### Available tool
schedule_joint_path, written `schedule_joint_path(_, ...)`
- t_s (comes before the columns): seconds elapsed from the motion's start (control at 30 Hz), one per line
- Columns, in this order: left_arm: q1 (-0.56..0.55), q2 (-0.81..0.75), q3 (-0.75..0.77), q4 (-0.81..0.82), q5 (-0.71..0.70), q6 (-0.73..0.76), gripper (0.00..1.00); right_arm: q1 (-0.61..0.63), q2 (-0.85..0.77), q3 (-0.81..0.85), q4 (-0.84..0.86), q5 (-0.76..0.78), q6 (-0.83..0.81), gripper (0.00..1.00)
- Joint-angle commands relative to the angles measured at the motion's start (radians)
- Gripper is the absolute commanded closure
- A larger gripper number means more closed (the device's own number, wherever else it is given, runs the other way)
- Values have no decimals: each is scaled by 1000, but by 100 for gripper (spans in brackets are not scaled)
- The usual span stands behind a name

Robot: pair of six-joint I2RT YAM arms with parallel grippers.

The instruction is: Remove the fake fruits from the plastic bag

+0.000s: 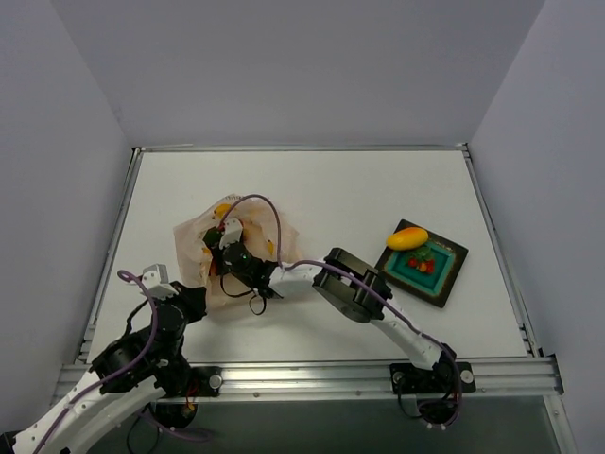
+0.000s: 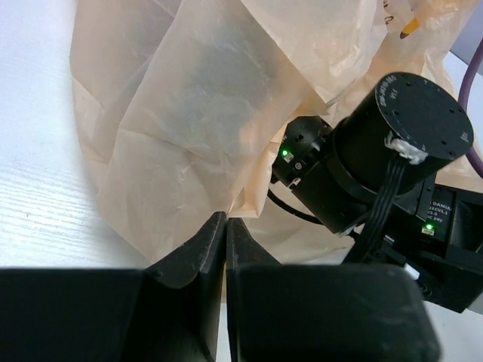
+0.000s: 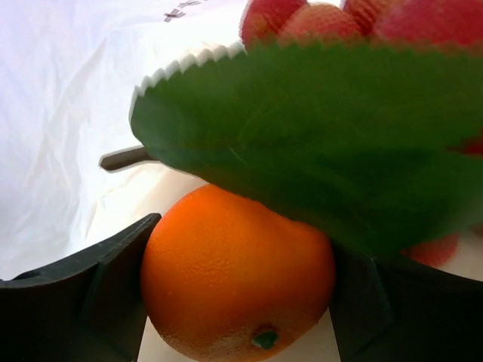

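Observation:
The plastic bag (image 1: 194,241) lies crumpled left of the table's middle. My right gripper (image 1: 225,242) reaches inside it. In the right wrist view my right gripper (image 3: 238,298) is shut on a round orange (image 3: 238,271), with one finger on each side. A green leaf (image 3: 317,143) and red fruit pieces (image 3: 324,19) hang just above the orange. My left gripper (image 2: 225,220) is shut on the bag's near edge (image 2: 189,136); it also shows in the top view (image 1: 206,301). A yellow-orange mango (image 1: 407,237) and small red pieces (image 1: 423,264) lie on the teal tray (image 1: 452,274).
My right arm (image 1: 354,288) stretches across the table from the near right to the bag, with its purple cable looped over the bag. In the left wrist view the right arm's black wrist motor (image 2: 392,143) sits close to my left fingers. Metal rails edge the table.

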Motion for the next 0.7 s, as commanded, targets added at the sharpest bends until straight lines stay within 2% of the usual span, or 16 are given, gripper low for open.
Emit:
schedule_joint_path(0.0, 6, -7, 26, -11, -5, -2, 98, 7, -104, -89, 46, 67, -20, 47)
schedule_joint_path(0.03, 6, -9, 20, -8, -2, -2, 98, 7, -127, -114, 79, 65, -29, 56)
schedule_joint_path(0.07, 6, -7, 17, -6, 0, -5, 98, 8, -147, -137, 90, 62, -34, 60)
schedule_joint_path(0.23, 6, 0, 5, 40, 5, 12, 98, 11, -334, -286, 84, -31, -54, 62)
schedule_joint_path(0.43, 6, 48, -12, 168, 6, 64, 98, 14, -592, -516, 72, -129, -50, 63)
schedule_joint_path(0.53, 6, 85, -9, 236, 11, 101, 98, 11, -753, -653, 52, -96, -66, 63)
schedule_joint_path(0.67, 6, 112, -15, 296, 37, 144, 98, -7, -1004, -831, -40, 103, -82, 66)
